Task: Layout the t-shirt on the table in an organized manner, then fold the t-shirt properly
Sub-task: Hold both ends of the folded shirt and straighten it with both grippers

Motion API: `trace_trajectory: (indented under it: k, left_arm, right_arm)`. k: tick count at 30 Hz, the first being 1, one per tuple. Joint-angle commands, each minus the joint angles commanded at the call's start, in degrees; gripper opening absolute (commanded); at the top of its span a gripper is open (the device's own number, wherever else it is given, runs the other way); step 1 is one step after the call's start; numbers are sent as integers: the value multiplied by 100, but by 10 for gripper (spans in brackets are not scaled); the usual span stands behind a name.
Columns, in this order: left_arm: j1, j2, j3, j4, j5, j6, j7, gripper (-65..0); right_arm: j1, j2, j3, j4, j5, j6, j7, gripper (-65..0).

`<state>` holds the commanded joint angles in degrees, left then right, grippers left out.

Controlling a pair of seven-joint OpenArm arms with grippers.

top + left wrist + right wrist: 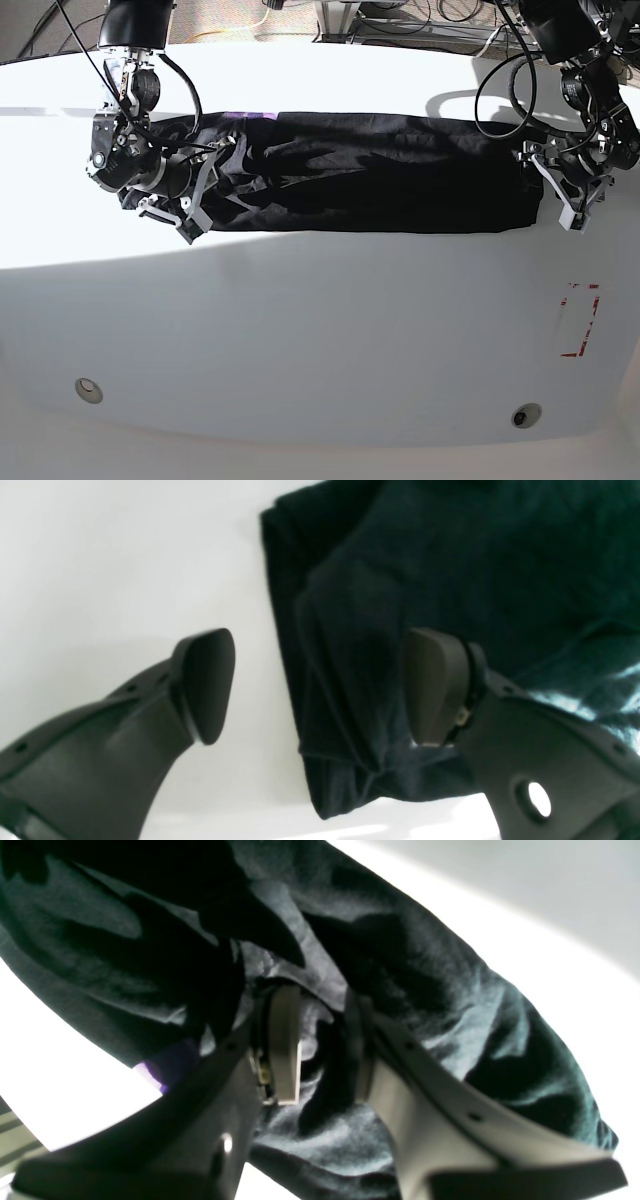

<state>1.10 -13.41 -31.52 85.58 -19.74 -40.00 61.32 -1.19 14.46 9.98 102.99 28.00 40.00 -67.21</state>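
While the black t-shirt (370,172) lies folded into a long band across the white tabletop (320,330), the right gripper (320,1045) pinches bunched cloth near the purple tag (150,1071); the left gripper (320,685) hangs spread wide, straddling the band's opposite end.

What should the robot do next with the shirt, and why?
Probably close the left gripper on the t-shirt end. Its jaws are open astride that edge, while the right gripper already pinches the other end, near the purple tag.
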Motion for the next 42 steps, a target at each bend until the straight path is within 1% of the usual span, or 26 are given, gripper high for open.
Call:
trace_trajectory:
  k: [6, 9, 11, 12, 13, 15, 16, 17, 18, 20, 23, 26, 27, 28, 30, 37, 40, 42]
  left_arm:
    - [0, 0, 18, -158, 0, 0, -26, -158]
    - [0, 9, 18, -316, 0, 0, -185, -158]
    - [9, 9, 62, -404, 0, 0, -246, -169]
    - [9, 9, 149, -457, 0, 0, -273, -199]
    - [18, 9, 185, -466, 0, 0, -273, -214]
    - [44, 9, 281, -440, -18, 0, -273, -274]
    - [53, 9, 343, -440, -18, 0, -264, -314]
    - [53, 9, 369, -440, -18, 0, -255, -331]
    - [53, 9, 422, -440, -18, 0, -255, -367]
    - [53, 18, 484, -448, -18, 0, -255, -408]
    - [53, 26, 501, -440, -18, 0, -246, -458]
    - [53, 35, 501, -431, -26, 0, -246, -532]
    - [53, 35, 501, -431, -26, 0, -246, -576]
    - [53, 35, 501, -431, -26, 0, -246, -607]
    - [44, 35, 492, -413, -26, 0, -246, -650]
    - [141, 9, 492, 484, -35, 0, -185, -649]
    - [176, 9, 519, 879, -105, 0, 35, -649]
    - [167, 0, 668, 1187, -273, 0, 343, -649]
  right_arm:
    - [0, 0, 9, 0, 0, 0, 0, -498]
    - [0, 0, 9, 0, 0, 0, 0, -498]
    - [0, 0, 9, 0, 0, 0, 0, -498]
    - [0, 0, 9, 0, 0, 0, 0, -498]
    - [0, 0, 9, 0, 0, 0, 0, -498]
    - [0, 0, 9, 0, 0, 0, 0, -498]
    - [0, 0, 9, 0, 0, 0, 0, -498]
    - [0, 0, 9, 0, 0, 0, 0, -498]
    - [0, 0, 18, 0, 0, 0, 0, -498]
    - [0, -26, 18, 0, 0, 0, 0, -498]
    - [0, -132, 26, 0, -26, 0, 0, -498]
    - [0, -167, 26, 0, -44, 0, 0, -498]
    - [0, -176, 26, 0, -44, 0, 0, -498]
    - [0, -176, 26, 0, -44, 0, 0, -498]
    - [0, -185, 26, 0, -44, 0, 0, -498]
    - [0, -185, 26, -9, -44, 0, 0, -498]
    - [0, -185, 26, -9, -53, 0, 0, -498]
    - [0, -185, 26, -9, -53, 0, 0, -498]
